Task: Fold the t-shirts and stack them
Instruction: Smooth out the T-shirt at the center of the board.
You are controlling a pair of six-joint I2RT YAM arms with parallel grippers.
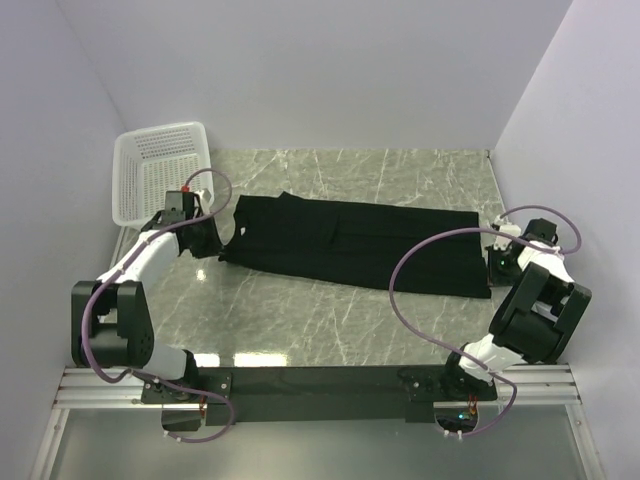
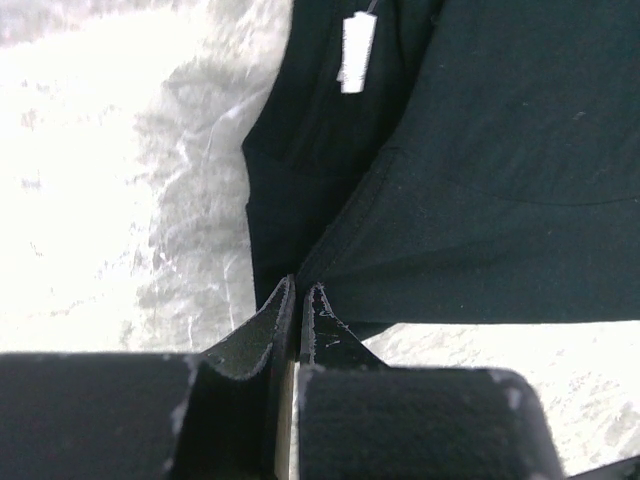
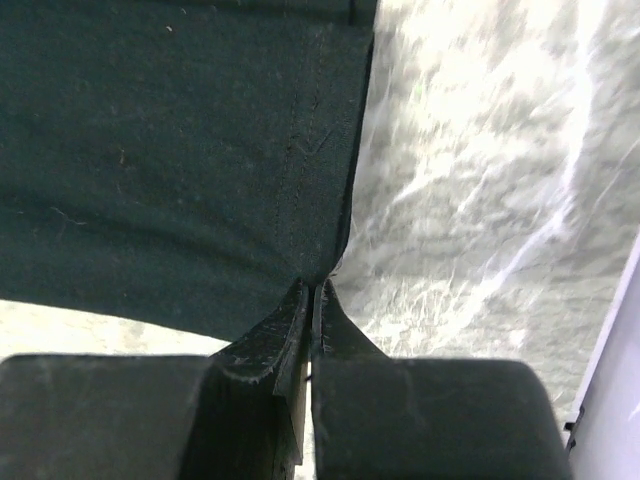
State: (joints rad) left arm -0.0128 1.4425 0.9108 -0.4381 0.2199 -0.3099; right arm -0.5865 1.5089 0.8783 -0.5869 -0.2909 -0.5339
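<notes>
L pincer [image 2: 300, 292] clamped on t-shirt [image 1: 360, 245] collar-end edge; R pincer [image 3: 312, 288] clamped on hem edge; bench [image 1: 300, 315] exposed along t-shirt's long sides.

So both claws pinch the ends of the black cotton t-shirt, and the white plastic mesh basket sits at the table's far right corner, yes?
Not quite: the top view shows the white plastic mesh basket at the far left corner of the marble table. The left gripper and right gripper do each pinch an end of the black cotton t-shirt.
</notes>
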